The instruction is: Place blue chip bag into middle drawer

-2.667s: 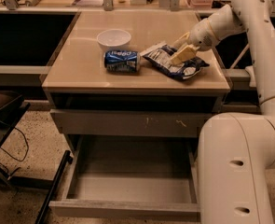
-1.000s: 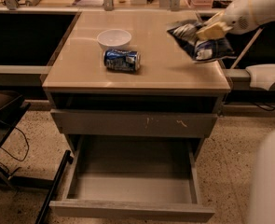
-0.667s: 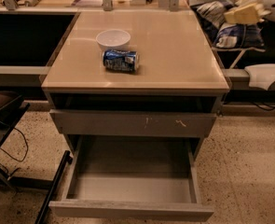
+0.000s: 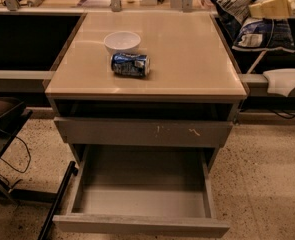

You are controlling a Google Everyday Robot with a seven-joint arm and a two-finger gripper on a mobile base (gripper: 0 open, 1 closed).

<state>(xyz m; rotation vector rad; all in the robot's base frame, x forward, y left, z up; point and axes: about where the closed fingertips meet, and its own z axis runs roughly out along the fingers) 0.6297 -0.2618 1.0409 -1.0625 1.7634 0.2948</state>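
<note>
My gripper (image 4: 273, 6) is at the top right of the camera view, past the right edge of the tabletop (image 4: 187, 49). Its yellowish fingers are shut on the blue chip bag (image 4: 259, 31), a crinkly dark blue bag with white panels that hangs in the air beside the table. The middle drawer (image 4: 142, 226) is pulled open at the bottom of the cabinet, its smooth grey inside bare. It lies well below and to the left of the gripper.
A white bowl (image 4: 122, 41) and a blue soda can (image 4: 130, 64) on its side rest on the tabletop's left half. A shut drawer front with pale scratches (image 4: 142, 132) sits above the open drawer. A white robot part (image 4: 286, 80) is at right, a dark stand (image 4: 2, 129) at left.
The gripper has lifted the chip bag off the tabletop and carried it up and to the right, past the table's right edge. The bowl, can and drawer have not moved.
</note>
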